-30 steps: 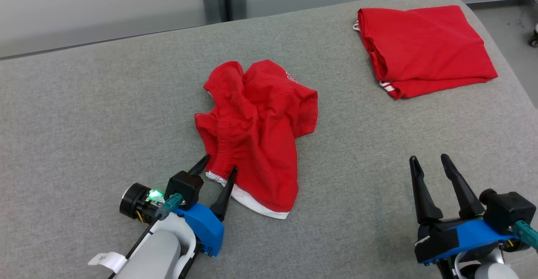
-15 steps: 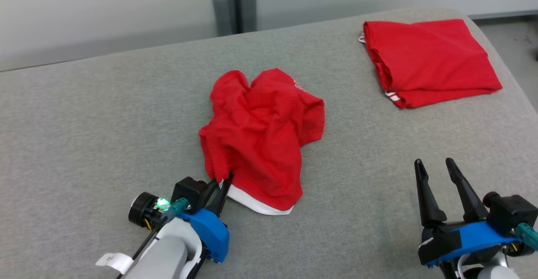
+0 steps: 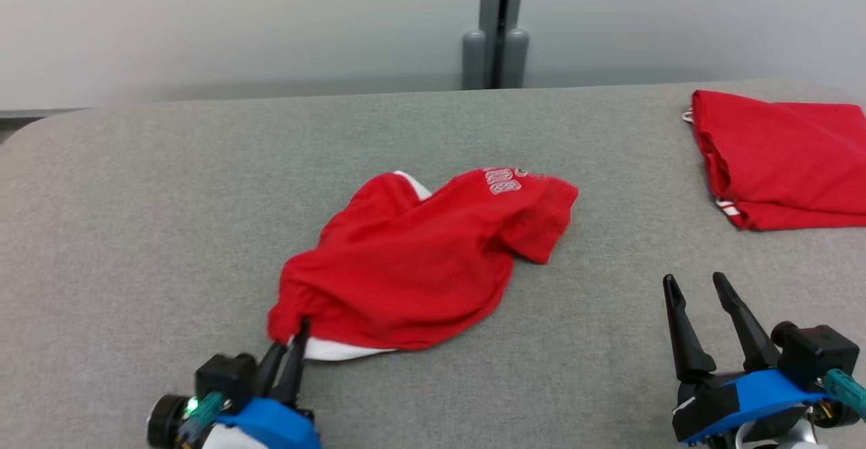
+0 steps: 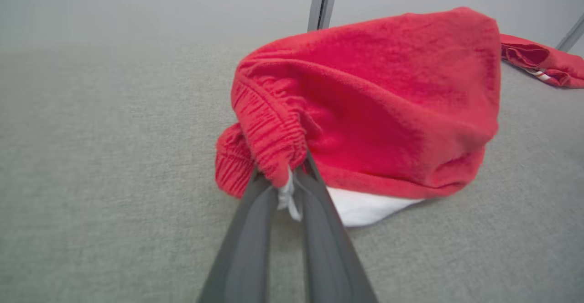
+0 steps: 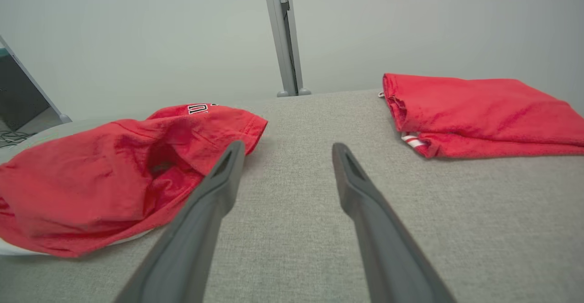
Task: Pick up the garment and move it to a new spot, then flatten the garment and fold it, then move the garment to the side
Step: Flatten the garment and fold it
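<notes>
- Left wrist view: your garment (image 4: 378, 111) lies crumpled in the middle of the grey table (image 4: 91, 157). It is soft, light and limp, so expect it to drape and drag.
- Left gripper (image 4: 285, 175) pinches its elastic waistband (image 4: 269, 129), likely the firmest hold.
- Right gripper (image 3: 694, 280) stands open and empty nearby.

Left gripper (image 3: 291, 339) & right gripper (image 3: 693, 278) look alike: ea. w/ two long, matte dark-grey fingers (image 5: 360, 193) tapering to blunt tips, w/ a shallow slot near the tip. Behind ea. pair sits a bright blue housing (image 3: 761, 388) on a black base, w/ a boxy black block (image 3: 815, 354) & a teal connector (image 3: 842, 385) on the outer side. Left one also has a small green light (image 3: 193, 405) next to a round black cap (image 3: 162, 423); a bit of pale grey forearm shell (image 3: 785, 444) shows at btm edge.
</notes>
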